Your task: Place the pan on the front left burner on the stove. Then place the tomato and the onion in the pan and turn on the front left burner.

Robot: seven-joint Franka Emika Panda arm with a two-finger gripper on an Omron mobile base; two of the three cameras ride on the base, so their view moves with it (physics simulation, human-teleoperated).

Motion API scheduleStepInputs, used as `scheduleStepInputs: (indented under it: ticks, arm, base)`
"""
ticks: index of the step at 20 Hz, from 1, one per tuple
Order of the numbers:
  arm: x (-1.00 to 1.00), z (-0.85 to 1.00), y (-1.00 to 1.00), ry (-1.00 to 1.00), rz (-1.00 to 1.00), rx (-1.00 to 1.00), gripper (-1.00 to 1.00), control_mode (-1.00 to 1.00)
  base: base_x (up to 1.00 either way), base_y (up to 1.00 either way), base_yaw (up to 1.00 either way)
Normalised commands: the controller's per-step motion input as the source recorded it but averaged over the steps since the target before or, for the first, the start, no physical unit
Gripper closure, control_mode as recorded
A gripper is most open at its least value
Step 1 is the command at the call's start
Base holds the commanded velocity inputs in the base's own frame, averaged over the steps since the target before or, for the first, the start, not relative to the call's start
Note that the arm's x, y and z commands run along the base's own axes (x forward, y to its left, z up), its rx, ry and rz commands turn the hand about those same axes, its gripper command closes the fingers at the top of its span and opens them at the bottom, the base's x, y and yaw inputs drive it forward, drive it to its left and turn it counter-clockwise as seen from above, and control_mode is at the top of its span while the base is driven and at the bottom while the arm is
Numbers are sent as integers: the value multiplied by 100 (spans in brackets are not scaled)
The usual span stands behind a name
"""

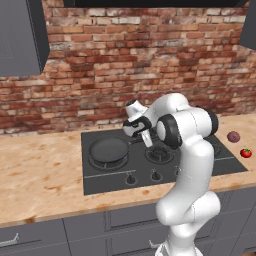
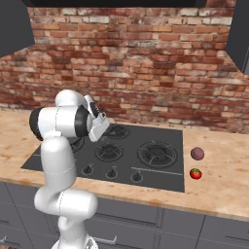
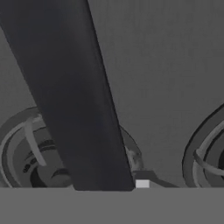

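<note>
The dark grey pan [image 1: 108,148] lies flat on the front left burner [image 1: 107,163] of the black stove [image 1: 100,182]. Its thin handle [image 3: 74,109] points right, crossing the hand view as a broad dark bar that runs down to the bottom middle. My gripper [image 1: 148,141] points down over the handle's end and looks shut on it; the fingertips themselves are hidden. The red tomato [image 1: 245,153] [image 2: 195,173] and the purple onion [image 1: 233,136] [image 2: 197,153] rest on the counter right of the stove, the onion behind the tomato.
A row of small knobs [image 1: 131,179] [image 2: 112,172] lines the stove's front edge. A smaller burner [image 3: 26,153] lies right under the hand and another one [image 3: 210,153] beside it. A brick wall stands behind, with wooden counter [image 1: 40,170] to the left.
</note>
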Motion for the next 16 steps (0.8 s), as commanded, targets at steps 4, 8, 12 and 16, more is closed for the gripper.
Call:
scheduleStepInputs:
  ticks: [4,8,12,16]
  arm:
    - [1,-53,10,0,0,-6,-100,-100]
    - [0,-48,5,0,0,-3,-100,-100]
    - [0,-27,0,0,0,-3,-100,-100]
    - [-11,-2,0,-7,0,-1,-100,-100]
  base:
    - [0,0,0]
    - [0,0,0]
    - [0,0,0]
    - [0,0,0]
